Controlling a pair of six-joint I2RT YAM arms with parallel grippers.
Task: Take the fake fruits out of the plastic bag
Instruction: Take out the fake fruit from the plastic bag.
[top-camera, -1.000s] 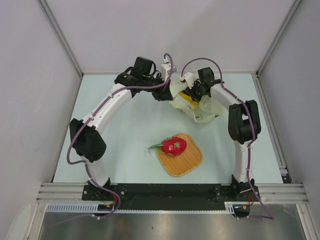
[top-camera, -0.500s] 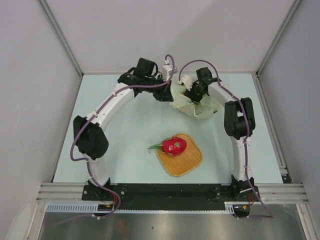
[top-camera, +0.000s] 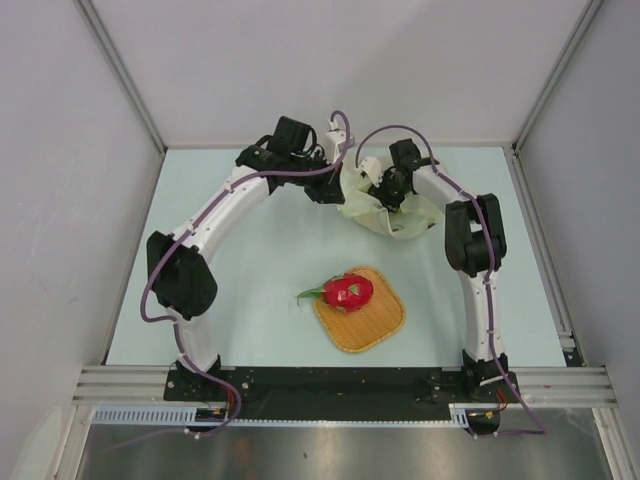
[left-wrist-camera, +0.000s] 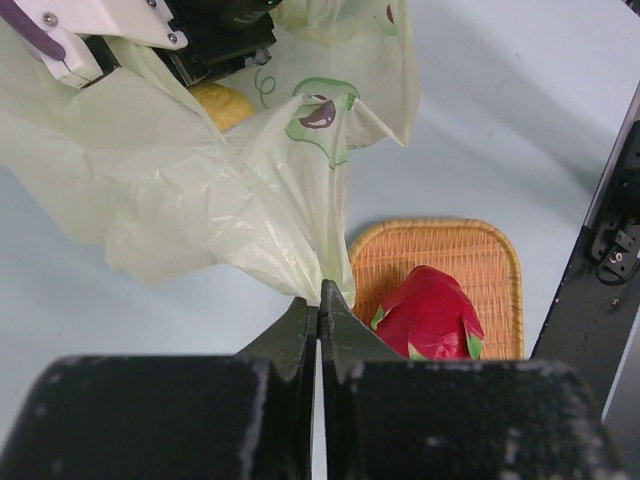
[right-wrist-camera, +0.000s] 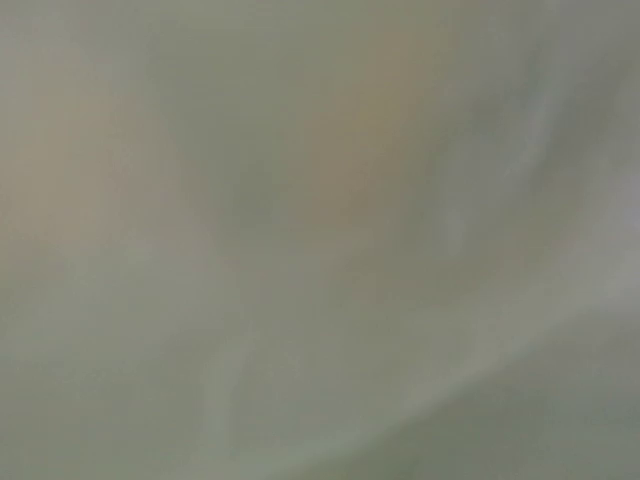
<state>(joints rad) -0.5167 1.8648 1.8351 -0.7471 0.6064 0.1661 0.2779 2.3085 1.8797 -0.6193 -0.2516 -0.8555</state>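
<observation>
Bag (top-camera: 392, 218) lies by the far edge of the counter (top-camera: 250, 260), right of centre. Left gripper (left-wrist-camera: 319, 300) is at the bag's left side, clamped on a fold of it. Right gripper (top-camera: 388, 192) reaches into the bag from the right, tips hidden. One fruit (left-wrist-camera: 220, 104) sits inside the bag. Mat (top-camera: 375, 322) lies toward the near edge, well apart from the bag. Dragon fruit (top-camera: 348, 292) rests on the mat's far-left part.
</observation>
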